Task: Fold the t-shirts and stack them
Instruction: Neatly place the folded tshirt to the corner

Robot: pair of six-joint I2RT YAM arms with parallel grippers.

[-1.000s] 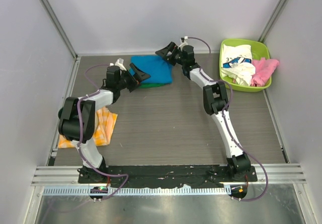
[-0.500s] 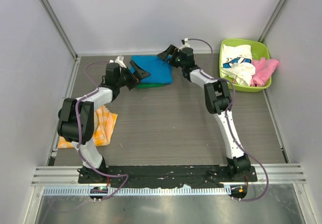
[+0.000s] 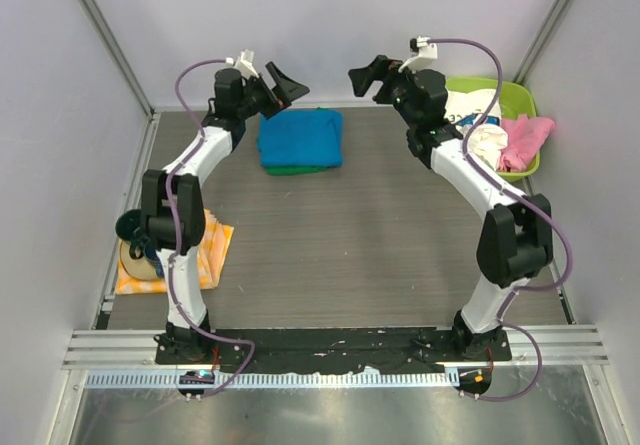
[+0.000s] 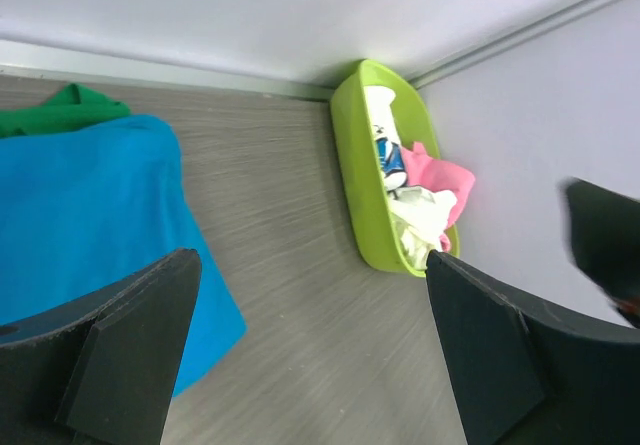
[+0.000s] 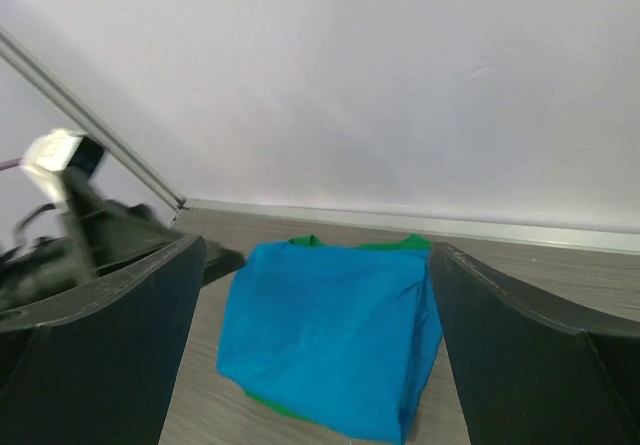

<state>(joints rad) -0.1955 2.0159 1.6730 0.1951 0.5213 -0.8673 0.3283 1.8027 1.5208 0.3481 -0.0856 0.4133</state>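
The blue shirt is seen folded at the far middle of the table, laid on the green shirt, whose edge shows beneath it. The white shirt and pink shirt are heaped crumpled in the basket at the far right. All are judged light, limp and not slippery. A hem or shoulder seam is best pinched, since the cloth will sag and trail when lifted. The left gripper and right gripper are held raised beyond the stack, jaws spread wide, nothing grasped.
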